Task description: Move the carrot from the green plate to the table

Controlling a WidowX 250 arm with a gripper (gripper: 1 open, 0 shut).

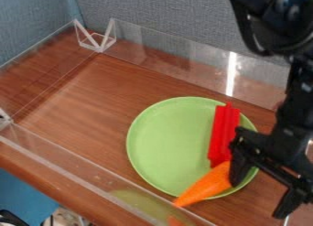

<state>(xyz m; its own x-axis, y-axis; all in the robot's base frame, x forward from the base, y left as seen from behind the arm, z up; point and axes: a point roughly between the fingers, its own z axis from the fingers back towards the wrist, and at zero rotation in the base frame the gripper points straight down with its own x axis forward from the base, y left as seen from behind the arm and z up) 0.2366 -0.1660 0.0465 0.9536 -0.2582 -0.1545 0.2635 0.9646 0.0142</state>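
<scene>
While the black robot gripper (272, 179) hangs at lower right with jaws spread wide and nothing held, the small orange tapered toy carrot (208, 186) lies on the lower-right edge of the round light-green plate (166, 147), just left of the fingers, partly hidden. Its long axis runs lower left to upper right. Red rectangular block (221, 134) lies above it. Reddish-brown wood table (86, 92) open at left.

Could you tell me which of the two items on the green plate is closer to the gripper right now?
The carrot, the orange tapered one at the plate's near rim, lies right beside the open gripper; the red block sits farther back.
</scene>
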